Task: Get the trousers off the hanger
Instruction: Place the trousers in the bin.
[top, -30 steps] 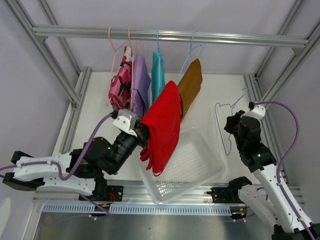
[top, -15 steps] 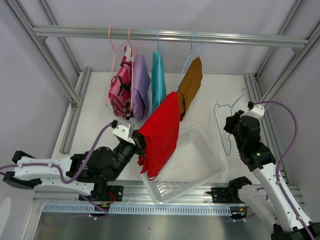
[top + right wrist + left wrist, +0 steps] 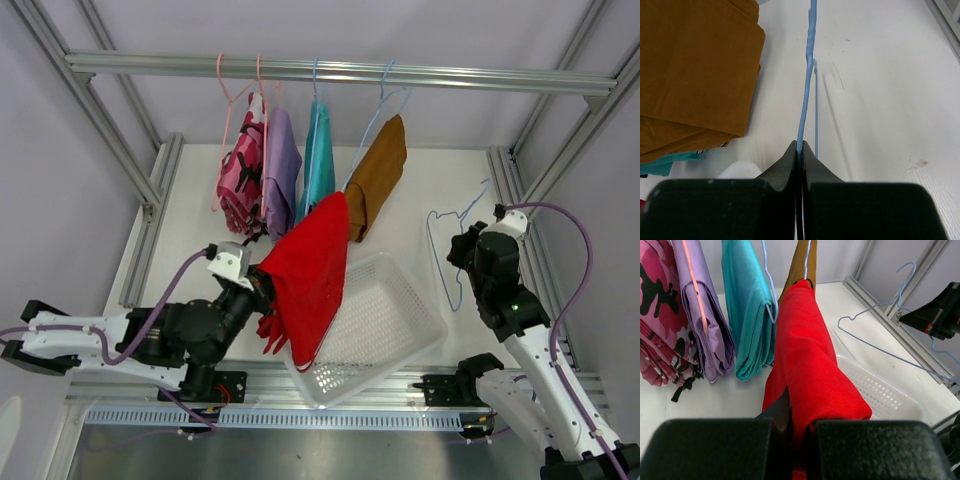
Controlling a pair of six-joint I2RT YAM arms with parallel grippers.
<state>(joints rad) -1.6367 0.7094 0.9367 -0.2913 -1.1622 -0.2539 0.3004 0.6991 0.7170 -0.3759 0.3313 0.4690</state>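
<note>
Red trousers (image 3: 305,275): off any hanger, folded, hanging from my left pincer (image 3: 262,290). The pincer is clamped on the cloth near its lower left edge. From the left wrist, the fabric bulges out just past the closed jaws. The bundle slopes up and away, and its far end sits close in front of the mustard pair (image 3: 378,175). Most of it hangs over the left rim of the basket (image 3: 400,310), and its low folds are outside the rim.

The other four are on hangers on the rail (image 3: 400,75): camo pair (image 3: 240,175), lilac pair (image 3: 280,165), teal pair (image 3: 318,165) and the mustard pair.

Step in hand, as I judge it: drop the red trousers in the basket.
- Carry right first, until the whole bundle is over the mesh floor and not straddling the rim.
- Keep the far end away from the mustard pair while swinging, as a snag would pull that hanger.
- Go low before parting the jaws. Soft cloth released from height may drape over the rim and slide onto the tabletop (image 3: 190,200).

Right pincer (image 3: 800,150): shut on the wire of a bare blue hanger (image 3: 806,80), held above the tabletop right of the basket. I would keep it parked there, away from the drop.

Writing: no brand, label or lettering that I can read on cloth, basket or frame.
</note>
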